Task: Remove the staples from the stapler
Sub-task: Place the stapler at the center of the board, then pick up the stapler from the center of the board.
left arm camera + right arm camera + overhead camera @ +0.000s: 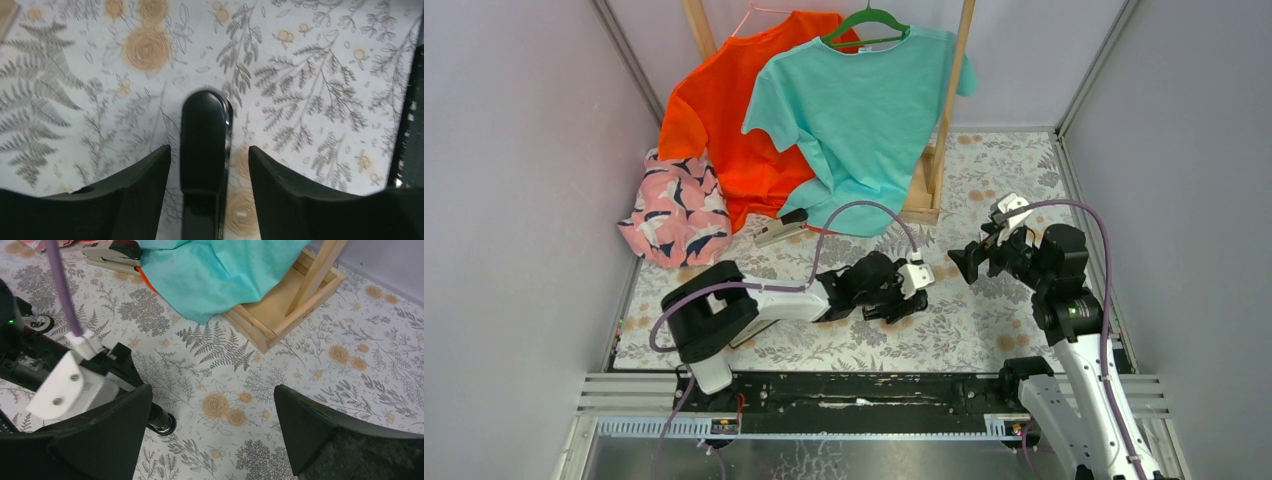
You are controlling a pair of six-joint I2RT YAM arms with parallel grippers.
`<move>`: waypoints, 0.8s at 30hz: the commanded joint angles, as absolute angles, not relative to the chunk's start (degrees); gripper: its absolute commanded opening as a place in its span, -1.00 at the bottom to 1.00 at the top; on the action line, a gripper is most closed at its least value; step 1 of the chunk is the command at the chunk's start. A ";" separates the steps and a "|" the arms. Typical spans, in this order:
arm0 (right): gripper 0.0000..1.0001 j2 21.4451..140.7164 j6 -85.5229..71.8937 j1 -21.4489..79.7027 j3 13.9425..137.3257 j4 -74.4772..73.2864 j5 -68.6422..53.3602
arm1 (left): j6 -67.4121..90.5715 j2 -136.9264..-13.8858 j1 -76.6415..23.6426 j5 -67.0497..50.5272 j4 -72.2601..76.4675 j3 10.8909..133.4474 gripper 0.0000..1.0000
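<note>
A black stapler [204, 145] lies on the floral tablecloth, running lengthwise between the fingers of my left gripper [209, 150]. The jaws stand apart, with tablecloth showing in the gap on each side of the stapler, and neither finger touches it. Seen from above, my left gripper [894, 300] is low over the middle of the table. The stapler's rounded end [161, 421] pokes out beside the left arm in the right wrist view. My right gripper [212, 430] hangs open and empty above the cloth, to the right of the left one. The staples are not in view.
A second, beige-and-black stapler [781, 229] lies at the back by the hem of the teal shirt [864, 120]. An orange shirt [724, 120] hangs beside it on a wooden rack with a box base [921, 200]. A pink patterned cloth [674, 210] sits back left.
</note>
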State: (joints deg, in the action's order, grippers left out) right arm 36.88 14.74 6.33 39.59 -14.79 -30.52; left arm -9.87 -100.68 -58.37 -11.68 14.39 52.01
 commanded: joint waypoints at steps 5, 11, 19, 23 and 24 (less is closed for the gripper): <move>0.99 38.26 15.92 4.84 43.68 -16.53 -36.13 | -1.10 -87.75 -58.82 -3.22 57.35 27.76 0.99; 0.99 40.39 17.63 4.75 45.56 -20.11 -39.17 | 3.56 -80.82 -58.80 -2.62 73.51 15.27 1.00; 0.99 42.17 18.16 4.74 46.36 -21.68 -36.70 | 15.68 -80.65 -56.78 -4.34 76.54 14.17 0.99; 0.99 43.25 17.95 4.78 46.89 -22.32 -34.95 | 15.91 -84.97 -56.01 -7.33 78.42 15.83 0.98; 0.99 43.21 17.95 4.71 46.85 -22.21 -34.88 | 15.71 -86.48 -56.00 -8.21 78.32 16.74 0.97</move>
State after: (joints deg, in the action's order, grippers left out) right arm 43.05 17.39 5.06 44.18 -22.06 -36.42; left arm 13.26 -82.46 -56.62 -5.30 71.37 15.03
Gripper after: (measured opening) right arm 0.993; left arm 0.991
